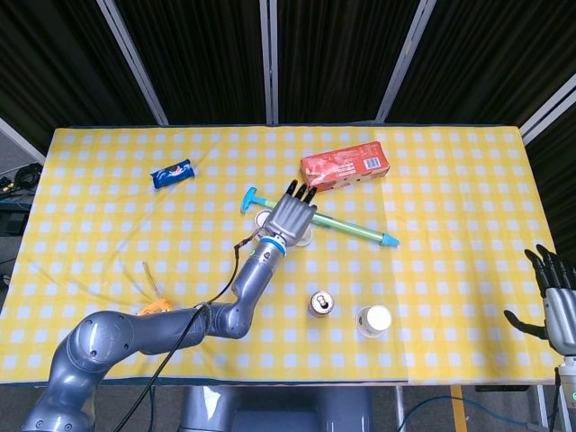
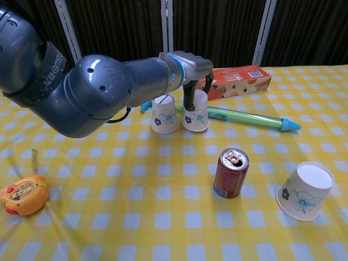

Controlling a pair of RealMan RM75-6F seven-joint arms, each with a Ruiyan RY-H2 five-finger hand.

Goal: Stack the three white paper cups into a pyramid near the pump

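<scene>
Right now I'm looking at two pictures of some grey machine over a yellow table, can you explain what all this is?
It is a robot with two arms ending in humanlike hands. One picture looks down from its head, the other forward from its chest. Its left hand grips an upside-down white paper cup with a blue flower, beside a second upside-down cup, in front of the green-and-blue pump. A third cup stands apart, near a red drink can. The right hand waits open at the edge of the yellow checked tablecloth.
</scene>
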